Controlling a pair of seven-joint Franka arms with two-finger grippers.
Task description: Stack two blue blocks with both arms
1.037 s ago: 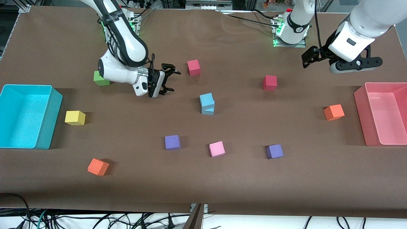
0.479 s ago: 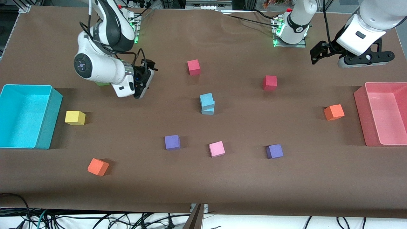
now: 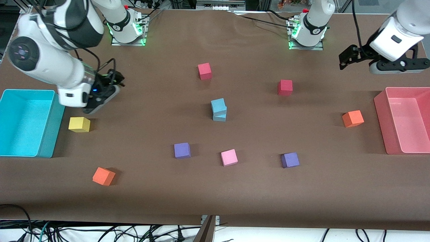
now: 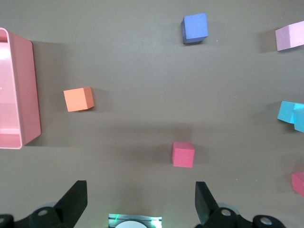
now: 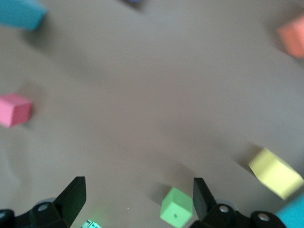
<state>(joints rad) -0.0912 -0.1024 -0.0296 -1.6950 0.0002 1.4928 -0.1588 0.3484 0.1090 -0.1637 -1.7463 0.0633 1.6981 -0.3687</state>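
Note:
The two sky-blue blocks [image 3: 219, 109] stand stacked in the middle of the table, the upper one slightly turned on the lower. They show at the edge of the left wrist view [image 4: 291, 115] and in a corner of the right wrist view [image 5: 19, 13]. My left gripper [image 3: 346, 57] is open and empty, up in the air at the left arm's end, near the pink bin. My right gripper [image 3: 112, 80] is open and empty over a green cube [image 5: 176, 205] beside the cyan bin. Both are well away from the stack.
A cyan bin [image 3: 50, 134] is at the right arm's end and a pink bin [image 3: 381, 114] at the left arm's end. Loose cubes lie around: yellow [image 3: 79, 124], orange [image 3: 103, 176] [image 3: 352, 118], red [image 3: 204, 71] [image 3: 285, 87], purple [image 3: 182, 150] [image 3: 290, 160], pink [image 3: 229, 157].
My right arm has swung away from the stack toward the cyan bin. My left gripper has drifted farther toward its own end. The blue stack has not moved.

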